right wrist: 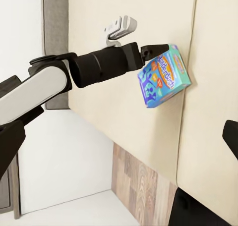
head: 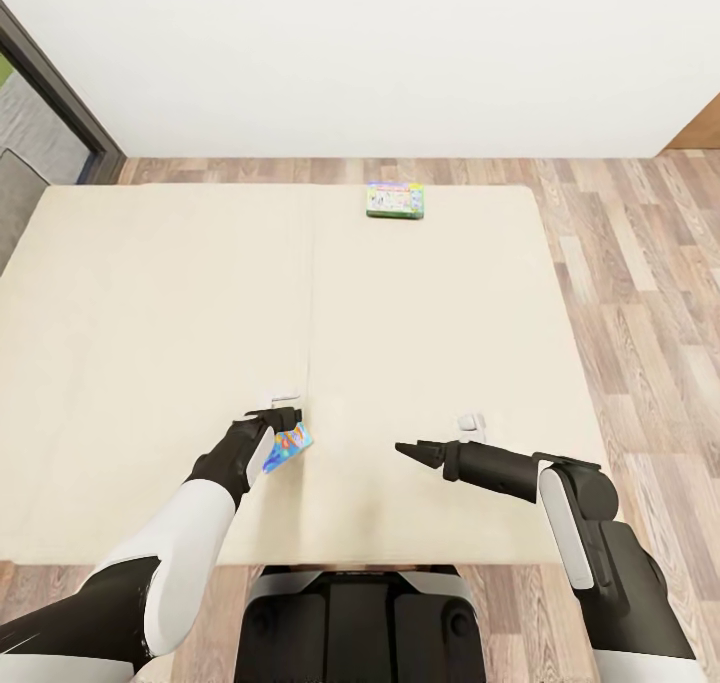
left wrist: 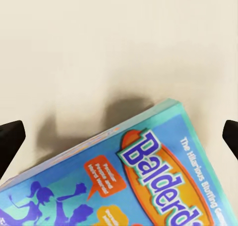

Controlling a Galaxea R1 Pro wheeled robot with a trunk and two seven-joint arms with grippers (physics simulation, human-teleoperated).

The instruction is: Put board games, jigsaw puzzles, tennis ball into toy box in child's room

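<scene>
Blue board game (left wrist: 144, 181): title cut off by left wrist picture's edge. Green board game (head: 395, 200) near bed (head: 150, 293) far edge: print too small to read.

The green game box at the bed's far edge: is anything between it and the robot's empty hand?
No. In the head view only bare beige mattress separates the green board game from the right gripper.

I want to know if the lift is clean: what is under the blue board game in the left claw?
Under the blue board game lies bare beige bed, with the box's shadow on it. The mattress patch directly behind the box is bare too.
</scene>
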